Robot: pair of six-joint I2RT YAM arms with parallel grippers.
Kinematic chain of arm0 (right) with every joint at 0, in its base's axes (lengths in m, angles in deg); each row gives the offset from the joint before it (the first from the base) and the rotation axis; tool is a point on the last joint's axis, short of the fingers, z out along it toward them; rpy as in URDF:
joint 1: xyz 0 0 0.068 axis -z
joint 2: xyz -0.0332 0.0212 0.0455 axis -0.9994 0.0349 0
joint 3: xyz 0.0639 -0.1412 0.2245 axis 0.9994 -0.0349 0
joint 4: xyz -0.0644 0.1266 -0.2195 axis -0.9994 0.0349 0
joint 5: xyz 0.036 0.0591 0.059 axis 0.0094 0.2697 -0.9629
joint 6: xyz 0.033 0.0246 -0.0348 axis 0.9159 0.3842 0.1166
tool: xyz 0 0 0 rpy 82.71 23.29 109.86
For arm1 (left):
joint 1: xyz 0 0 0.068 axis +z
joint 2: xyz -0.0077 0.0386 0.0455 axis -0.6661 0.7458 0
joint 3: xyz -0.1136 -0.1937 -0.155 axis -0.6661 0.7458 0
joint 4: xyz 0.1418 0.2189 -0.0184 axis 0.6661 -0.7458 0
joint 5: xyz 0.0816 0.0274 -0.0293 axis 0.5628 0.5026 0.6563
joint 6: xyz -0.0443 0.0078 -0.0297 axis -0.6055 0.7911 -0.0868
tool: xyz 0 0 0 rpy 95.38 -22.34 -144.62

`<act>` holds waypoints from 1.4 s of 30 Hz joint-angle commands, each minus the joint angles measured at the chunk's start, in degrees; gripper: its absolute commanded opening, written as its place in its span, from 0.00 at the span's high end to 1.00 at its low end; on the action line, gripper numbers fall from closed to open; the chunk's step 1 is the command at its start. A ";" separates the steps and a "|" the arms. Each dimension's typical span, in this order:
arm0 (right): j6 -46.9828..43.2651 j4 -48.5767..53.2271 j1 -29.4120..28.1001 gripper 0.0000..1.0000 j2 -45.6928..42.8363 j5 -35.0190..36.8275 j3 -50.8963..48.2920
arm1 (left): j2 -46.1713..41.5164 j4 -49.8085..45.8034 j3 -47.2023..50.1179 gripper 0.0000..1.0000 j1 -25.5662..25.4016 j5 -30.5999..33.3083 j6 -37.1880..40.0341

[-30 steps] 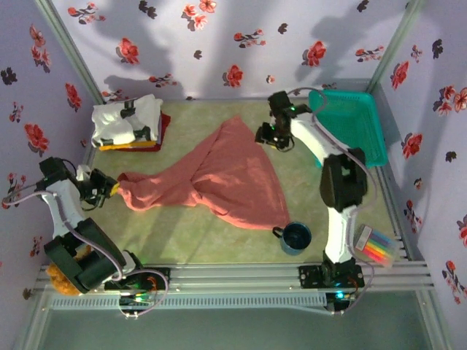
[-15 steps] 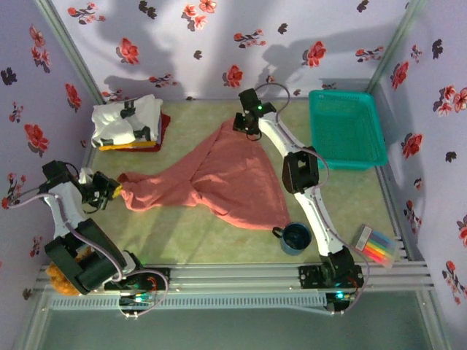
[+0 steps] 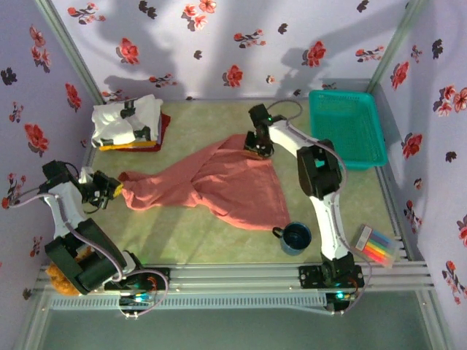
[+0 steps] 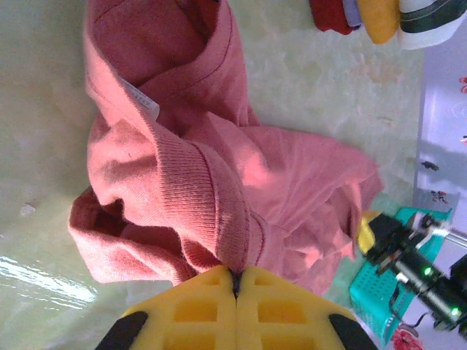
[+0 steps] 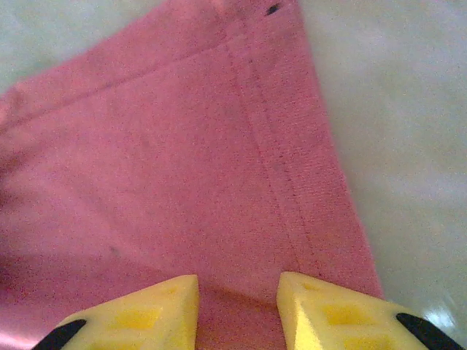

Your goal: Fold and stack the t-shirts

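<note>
The salmon-pink t-shirt (image 3: pixel 219 182) was spread, crumpled, across the middle of the table (image 3: pixel 182 233), drawn out from the left edge to a far corner near the centre. In the left wrist view its ribbed collar and a white label were shown bunched, with a fold of the collar clamped between the closed fingers (image 4: pixel 197 310) of the left gripper (image 3: pixel 109 188); from above this grip was seen as little more than a meeting of cloth and gripper.

In the right wrist view a flat, double-stitched hem corner was shown, and the right gripper (image 3: pixel 257 148) was held over it with its 2 fingers (image 5: pixel 146 310) apart. Whether the cloth was touched could not be told.

The wider layout was given by the top view. A stack of folded t-shirts (image 3: pixel 130 124), white above yellow and red, was seen at the far left. A teal basket (image 3: pixel 349 131) was seen at the far right, a dark mug (image 3: pixel 295 238) just beside the shirt's near right corner, and a box of markers (image 3: pixel 376 248) at the near right.

Compared with 1 second earlier, the right gripper had been moved left from beside the basket onto the shirt. The shirt's far corner was laid nearer than 0.5 seconds before.
</note>
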 commanded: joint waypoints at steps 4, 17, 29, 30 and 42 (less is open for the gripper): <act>3.18 -1.20 0.52 0.58 -16.16 4.81 -26.10 | -1.04 0.54 0.03 1.00 -0.70 -2.29 -0.06; -4.40 4.07 5.15 0.55 -15.87 6.63 -18.36 | -0.47 -0.09 -0.37 1.00 -0.97 -2.49 0.03; -10.23 9.10 8.22 0.56 -4.51 8.55 -6.85 | 0.15 -0.01 -0.61 1.00 -1.30 -2.36 -0.32; -10.44 8.98 8.39 0.57 -4.04 8.28 -6.62 | 0.23 -0.09 -0.62 1.00 -1.38 -2.32 -0.30; -11.71 9.08 8.52 1.00 -11.81 10.89 -9.81 | -2.05 -3.32 -4.78 1.00 -5.36 -1.35 1.54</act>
